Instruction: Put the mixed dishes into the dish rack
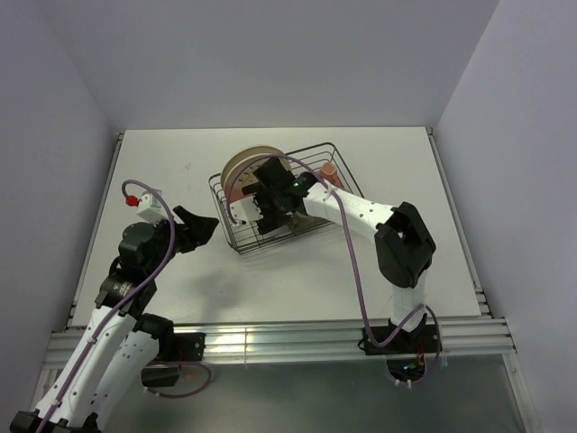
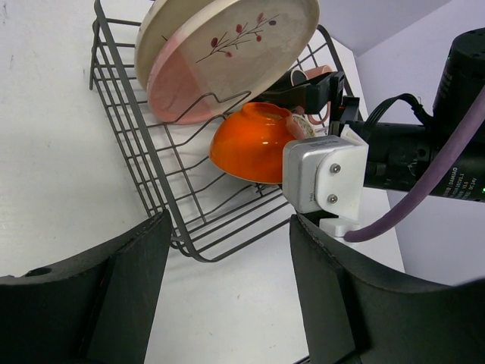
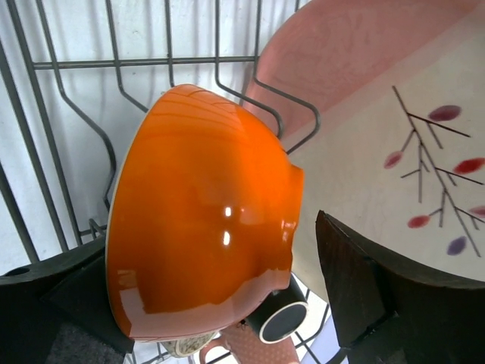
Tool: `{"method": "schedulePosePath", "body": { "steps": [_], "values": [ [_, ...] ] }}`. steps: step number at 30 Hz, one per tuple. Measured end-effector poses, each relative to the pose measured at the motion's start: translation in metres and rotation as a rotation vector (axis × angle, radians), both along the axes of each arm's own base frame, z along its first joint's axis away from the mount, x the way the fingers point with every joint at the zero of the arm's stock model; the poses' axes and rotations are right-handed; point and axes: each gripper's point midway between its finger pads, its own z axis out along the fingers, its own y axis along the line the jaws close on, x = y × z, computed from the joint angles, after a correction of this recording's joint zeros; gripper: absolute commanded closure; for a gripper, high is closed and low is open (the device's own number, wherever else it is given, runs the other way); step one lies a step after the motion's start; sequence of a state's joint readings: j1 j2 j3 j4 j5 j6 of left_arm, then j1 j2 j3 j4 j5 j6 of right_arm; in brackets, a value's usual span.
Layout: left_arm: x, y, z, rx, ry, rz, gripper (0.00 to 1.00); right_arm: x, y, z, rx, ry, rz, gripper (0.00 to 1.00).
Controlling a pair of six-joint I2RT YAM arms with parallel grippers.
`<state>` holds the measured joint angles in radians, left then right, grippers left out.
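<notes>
The black wire dish rack stands mid-table. Two large cream plates stand on edge at its left end; the nearer one is pink-tinted with a sprig mark. The orange bowl lies tipped on its side in the rack, against the pink-tinted plate. My right gripper straddles the bowl with its jaws open, and a gap shows between the right finger and the bowl's foot. My left gripper hangs open and holds nothing, over the table by the rack's near corner.
Beyond the bowl a dark mug, a pink mug and a speckled mug sit in the rack's far end. The pink mug also shows from above. The right arm reaches across the rack from the right.
</notes>
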<state>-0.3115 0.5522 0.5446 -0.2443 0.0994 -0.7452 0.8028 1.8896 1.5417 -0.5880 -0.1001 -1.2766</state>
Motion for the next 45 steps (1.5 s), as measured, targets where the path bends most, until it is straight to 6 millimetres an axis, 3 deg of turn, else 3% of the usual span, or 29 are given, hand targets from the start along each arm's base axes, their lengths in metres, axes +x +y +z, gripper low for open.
{"method": "schedulePosePath", "body": {
  "steps": [17,29,36,39,42,45],
  "values": [
    [-0.001,0.001,0.004,-0.005,-0.014,0.004,0.30,-0.011,0.002,0.009,0.042,0.015,-0.013,0.11],
    [-0.002,0.001,0.005,-0.009,-0.018,0.004,0.30,-0.030,0.000,-0.002,0.041,0.052,-0.024,0.11],
    [-0.002,0.002,0.007,-0.012,-0.024,0.004,0.30,-0.034,0.000,0.009,0.077,0.062,-0.054,0.11],
    [-0.002,0.002,0.007,-0.011,-0.024,0.004,0.28,-0.035,0.001,0.016,0.097,0.077,-0.075,0.06],
    [-0.002,0.002,0.006,-0.010,-0.022,0.005,0.26,-0.037,0.004,0.033,0.144,0.080,-0.092,0.05],
    [-0.002,0.002,0.006,-0.009,-0.022,0.007,0.23,-0.039,0.005,0.062,0.217,0.061,-0.108,0.01]
  ]
}}
